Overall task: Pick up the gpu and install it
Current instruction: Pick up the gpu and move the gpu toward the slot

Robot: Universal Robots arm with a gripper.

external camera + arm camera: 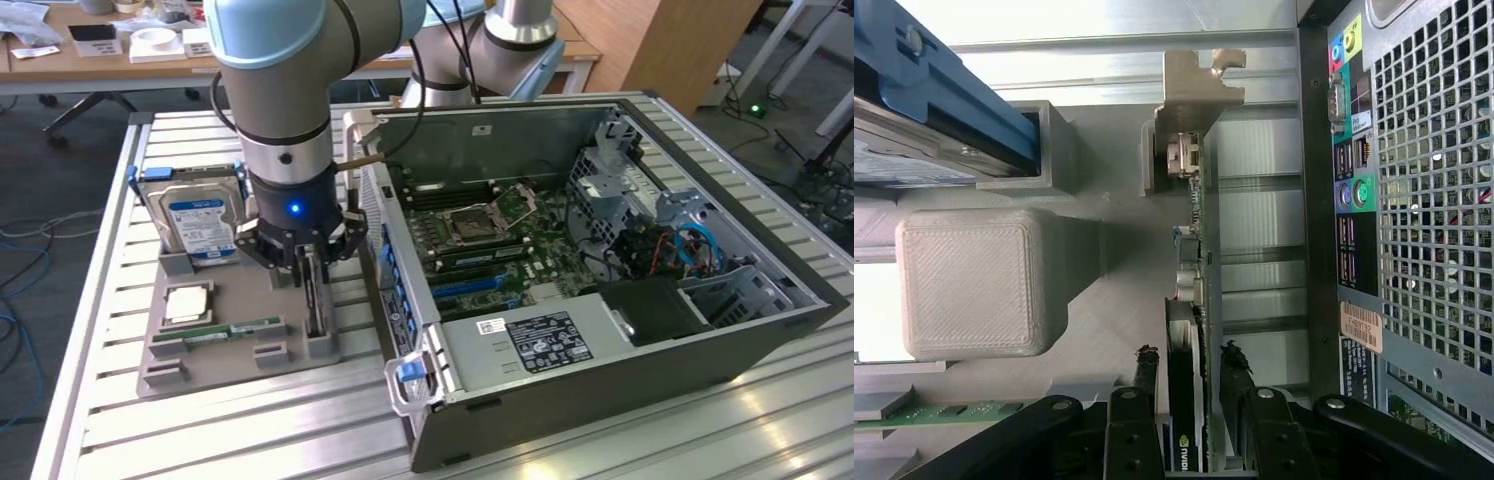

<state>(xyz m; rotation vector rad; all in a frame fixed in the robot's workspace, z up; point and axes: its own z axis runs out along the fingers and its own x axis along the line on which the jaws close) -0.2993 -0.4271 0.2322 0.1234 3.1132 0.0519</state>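
Note:
The gpu (316, 300) stands on edge in a slot of the grey parts holder (214, 360), beside the open computer case (601, 230). It is a thin black card with a pale metal bracket (1194, 90) at its far end. My gripper (310, 262) is lowered over the card's upper edge. In the wrist view the gripper (1187, 385) straddles the gpu (1189, 330), one black fingertip (1146, 365) on each side with a narrow gap to the card. The jaws are half open and the card rests in its slot.
On the same holder stand a silver hard drive with a blue label (198, 215), a CPU (187, 303) and a green RAM stick (220, 331). The case's rear panel with ports (1349, 190) is close beside the card. The motherboard (487, 245) lies exposed inside the case.

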